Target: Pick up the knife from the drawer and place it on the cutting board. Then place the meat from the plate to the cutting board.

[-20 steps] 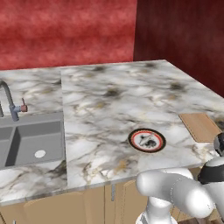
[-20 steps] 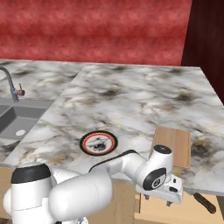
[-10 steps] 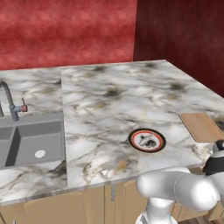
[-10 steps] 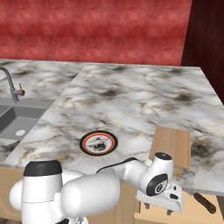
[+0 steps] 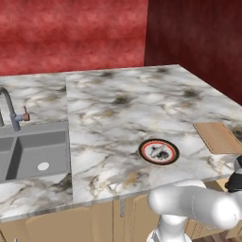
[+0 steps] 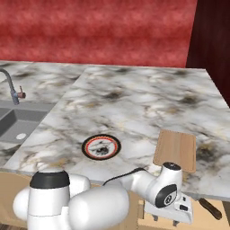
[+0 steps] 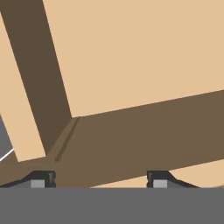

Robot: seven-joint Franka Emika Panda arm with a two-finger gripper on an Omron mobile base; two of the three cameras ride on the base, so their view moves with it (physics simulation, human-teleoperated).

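The knife [image 6: 210, 209], a slim dark-brown stick, lies in the open tan drawer [image 6: 221, 221] below the counter edge at the lower right. My gripper [image 6: 167, 219] hangs down into that drawer, left of the knife and apart from it. In the hand view the drawer [image 7: 131, 57] floor and walls lie close below, and the gripper [image 7: 101, 180] is open with nothing between its tips. The plate [image 5: 159, 151] [image 6: 101, 147] carries the meat [image 5: 161, 152] [image 6: 103, 146]. The cutting board [image 5: 217, 137] [image 6: 176, 150] lies bare to the right of the plate.
A steel sink [image 5: 33, 151] with a faucet [image 5: 12, 113] is set into the marble counter [image 5: 123, 104] on the left. Red walls close the back and right. Tan cabinet fronts [image 5: 94, 224] run under the counter edge.
The hand has sunk lower, from counter-edge height down into the drawer. The plate, meat, board and knife have stayed put.
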